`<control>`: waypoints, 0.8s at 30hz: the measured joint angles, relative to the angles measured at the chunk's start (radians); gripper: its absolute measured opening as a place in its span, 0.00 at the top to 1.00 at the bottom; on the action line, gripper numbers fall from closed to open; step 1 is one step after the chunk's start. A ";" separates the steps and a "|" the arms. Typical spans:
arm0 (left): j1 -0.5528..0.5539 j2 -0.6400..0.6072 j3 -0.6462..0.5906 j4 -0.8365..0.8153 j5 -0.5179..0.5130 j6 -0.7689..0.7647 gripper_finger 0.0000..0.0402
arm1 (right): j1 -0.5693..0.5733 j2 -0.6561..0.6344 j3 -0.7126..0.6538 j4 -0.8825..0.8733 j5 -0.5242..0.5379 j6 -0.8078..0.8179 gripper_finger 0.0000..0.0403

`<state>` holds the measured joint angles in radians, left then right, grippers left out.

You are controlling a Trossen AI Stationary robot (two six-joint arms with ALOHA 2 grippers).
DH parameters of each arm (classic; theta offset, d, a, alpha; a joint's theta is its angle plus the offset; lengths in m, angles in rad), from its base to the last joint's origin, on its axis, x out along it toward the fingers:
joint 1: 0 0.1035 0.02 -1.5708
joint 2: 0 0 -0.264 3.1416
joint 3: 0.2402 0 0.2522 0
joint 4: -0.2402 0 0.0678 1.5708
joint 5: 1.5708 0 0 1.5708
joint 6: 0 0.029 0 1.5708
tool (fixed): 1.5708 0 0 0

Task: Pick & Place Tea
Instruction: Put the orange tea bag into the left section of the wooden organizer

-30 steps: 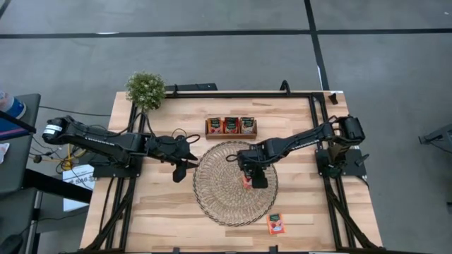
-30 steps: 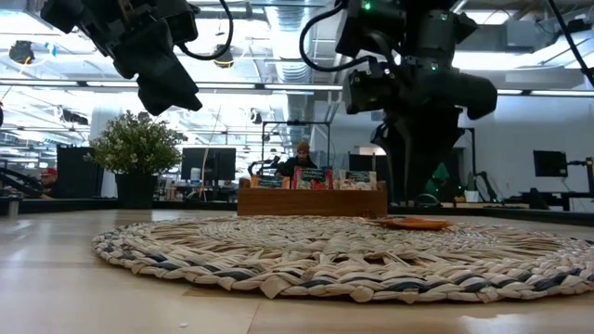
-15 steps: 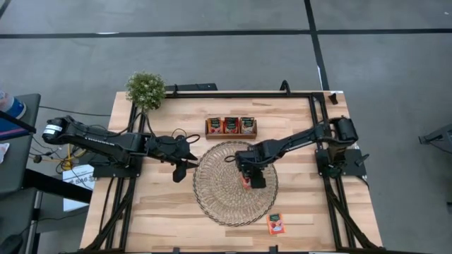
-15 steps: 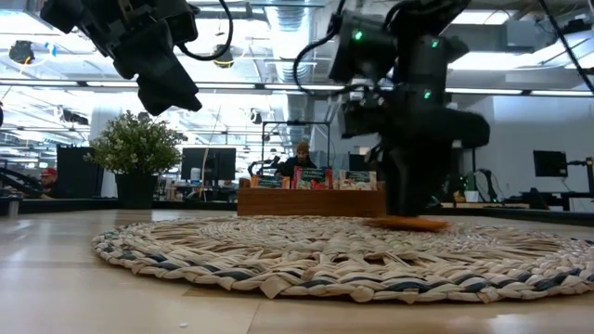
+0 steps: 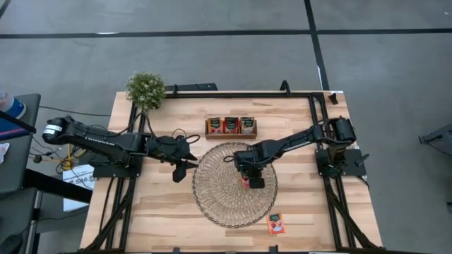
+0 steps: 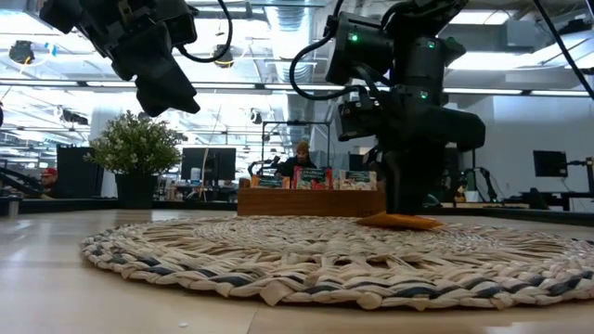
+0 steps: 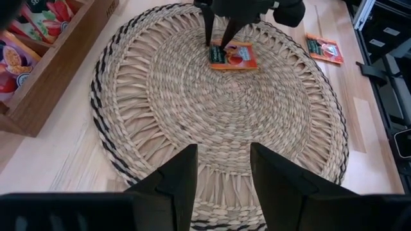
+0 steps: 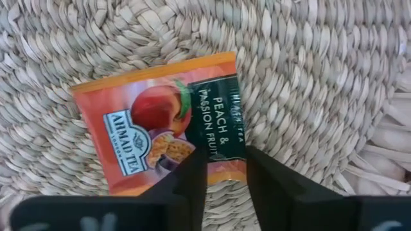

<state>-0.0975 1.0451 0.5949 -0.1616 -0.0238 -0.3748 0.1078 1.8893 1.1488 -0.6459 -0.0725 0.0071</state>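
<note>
**Right gripper down over a tea sachet on the woven mat**

High view: a pale plank table (image 5: 169,212) carries a large round woven mat (image 5: 219,197) with a darker braided rim. The right gripper (image 5: 248,179) is lowered onto the mat's right half, over a red-orange tea sachet (image 5: 245,183) that its dark body mostly covers. A second sachet (image 5: 276,224) lies flat on bare wood just off the mat's near-right edge. Behind the mat stands a small wooden tray (image 5: 231,127) with three compartments, two holding red-orange sachets and the third paler ones. A small leafy plant (image 5: 145,88) sits at the far-left corner. The left gripper (image 5: 185,168) hovers just off the mat's left edge.

Low view: the mat's coarse, knotted weave fills the foreground. The right gripper reaches down to the flat orange sachet (image 6: 401,221), with the tray (image 6: 312,199) behind it and the plant (image 6: 135,148) at left. A person (image 6: 301,156) sits far back in the room.

Left wrist view: the left gripper's fingers (image 7: 180,179) stand apart, holding nothing, above the mat's near rim. Across the mat, the right gripper's tips straddle one end of the sachet (image 7: 234,56). The second sachet (image 7: 323,49) lies beyond the mat.

Right wrist view: the glossy, roughly square sachet (image 8: 160,131) lies flat and slightly skewed on the straw weave, its dark green band facing the right gripper (image 8: 225,176), whose parted fingers straddle that edge without yet closing on it.
</note>
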 joint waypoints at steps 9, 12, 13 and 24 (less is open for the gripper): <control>0.000 0.000 0.000 -0.001 -0.016 0.001 0.66 | 0.000 -0.009 -0.003 -0.011 -0.002 0.001 0.90; 0.000 0.000 0.000 -0.001 -0.019 0.001 0.66 | 0.001 -0.009 0.009 -0.039 0.000 0.003 0.96; 0.000 0.000 0.000 0.000 -0.019 0.004 0.66 | 0.001 -0.008 0.021 -0.065 0.003 0.000 0.98; 0.000 0.000 0.000 0.038 -0.024 0.004 0.66 | 0.002 -0.010 0.159 -0.215 0.055 -0.007 1.00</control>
<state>-0.0975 1.0454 0.5949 -0.1235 -0.0475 -0.3705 0.1097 1.8797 1.3083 -0.8610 -0.0170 -0.0003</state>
